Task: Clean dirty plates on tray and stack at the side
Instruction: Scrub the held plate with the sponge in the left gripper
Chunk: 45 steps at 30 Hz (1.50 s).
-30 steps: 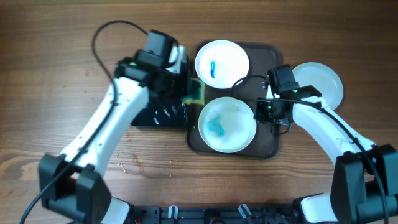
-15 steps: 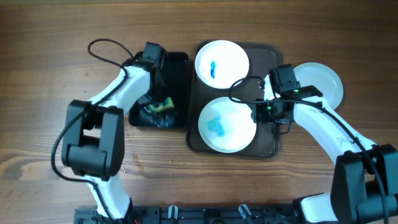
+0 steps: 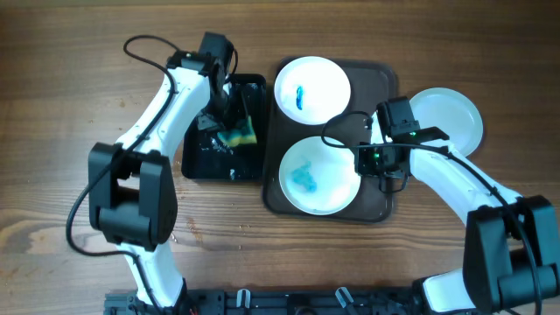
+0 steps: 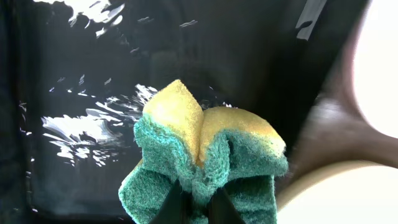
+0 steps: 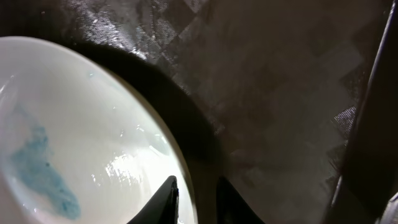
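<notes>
Tray [image 3: 372,83], long axis near-to-far, two blue-smeared plates [image 3: 312,87] along it

On the dark brown tray [image 3: 378,80] lie the far plate [image 3: 312,86] and near plate [image 3: 319,175], both blue-smeared; the third plate [image 3: 451,118], plain white, rests just beside it.

So the wood-grain brown tabletop [image 3: 70,131] carries three things directly: a large dark brown rectangular tray with rounded corners [image 3: 369,77] in the middle, a smaller narrow black tray [image 3: 201,162] right beside its left edge, and one plain round white plate [image 3: 455,114] just off its right edge.
</notes>
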Motion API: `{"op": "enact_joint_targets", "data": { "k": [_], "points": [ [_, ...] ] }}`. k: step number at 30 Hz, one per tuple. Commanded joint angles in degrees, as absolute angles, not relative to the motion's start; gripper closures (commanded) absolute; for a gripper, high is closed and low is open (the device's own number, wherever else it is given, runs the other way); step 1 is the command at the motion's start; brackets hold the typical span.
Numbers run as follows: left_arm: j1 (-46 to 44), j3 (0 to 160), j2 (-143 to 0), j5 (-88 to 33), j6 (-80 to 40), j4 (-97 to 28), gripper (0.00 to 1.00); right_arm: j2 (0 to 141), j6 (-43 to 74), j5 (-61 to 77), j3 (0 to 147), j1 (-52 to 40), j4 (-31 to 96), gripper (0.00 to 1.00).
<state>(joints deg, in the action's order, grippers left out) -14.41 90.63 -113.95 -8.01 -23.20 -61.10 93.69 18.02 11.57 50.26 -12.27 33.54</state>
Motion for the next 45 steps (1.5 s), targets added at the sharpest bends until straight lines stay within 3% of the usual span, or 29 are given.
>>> {"op": "enact_joint_targets", "data": {
  "k": [1,2,4,12,15,21,23,27,30,31,34,37,41,45],
  "points": [
    [-17.9,92.9,-109.0,-16.1,-22.7,-61.1,0.96,97.6,19.7,12.1,49.1,-12.2,32.0,0.78],
    [-20.3,92.9,-109.0,-16.0,-22.7,-60.9,0.96,99.5,19.7,12.1,49.0,-12.2,31.6,0.79],
    [-23.0,92.9,-109.6,-16.1,-22.8,-59.8,0.96,101.0,19.7,12.1,49.0,-12.2,31.0,0.96],
    [-37.5,87.9,-118.1,-16.1,-30.0,-47.7,0.96,100.6,19.9,11.9,49.1,-12.2,31.1,0.96],
    [-39.6,85.4,-124.2,-22.4,-31.8,-42.5,0.96,100.6,19.9,11.9,49.1,-12.2,31.1,0.96],
    [-33.8,85.4,-126.3,9.9,-31.8,-54.9,0.96,100.6,19.9,12.1,49.1,-12.2,31.4,0.96],
    [-30.2,85.4,-126.3,15.6,-30.5,-57.0,0.96,100.6,19.9,12.1,49.1,-12.2,31.3,0.96],
    [-27.1,85.4,-126.3,10.6,-26.7,-58.6,0.96,100.6,19.9,12.1,49.1,-12.2,31.6,0.96],
    [-27.3,85.4,-126.3,-8.2,-20.0,-57.9,0.96,100.6,20.3,12.1,49.1,-12.2,31.6,0.96],
    [-28.1,85.4,-126.3,-23.4,-14.5,-56.9,0.96,100.6,21.1,12.0,49.1,-12.1,31.8,0.96],
    [-32.3,85.4,-126.3,-36.7,-9.3,-55.0,0.96,100.6,23.0,12.1,49.1,-12.1,31.8,0.96],
    [-39.3,85.4,-126.3,-36.8,-9.2,-52.5,0.96,100.6,23.2,12.1,49.1,-12.1,32.0,0.96],
    [-41.0,85.4,-126.3,-36.2,-9.4,-56.3,0.96,100.6,23.2,12.1,49.1,-12.1,32.2,0.96],
    [-38.0,85.4,-126.3,-17.0,-11.7,-62.4,0.96,100.6,24.0,12.1,49.1,-12.1,32.1,0.96]
  ]
}}
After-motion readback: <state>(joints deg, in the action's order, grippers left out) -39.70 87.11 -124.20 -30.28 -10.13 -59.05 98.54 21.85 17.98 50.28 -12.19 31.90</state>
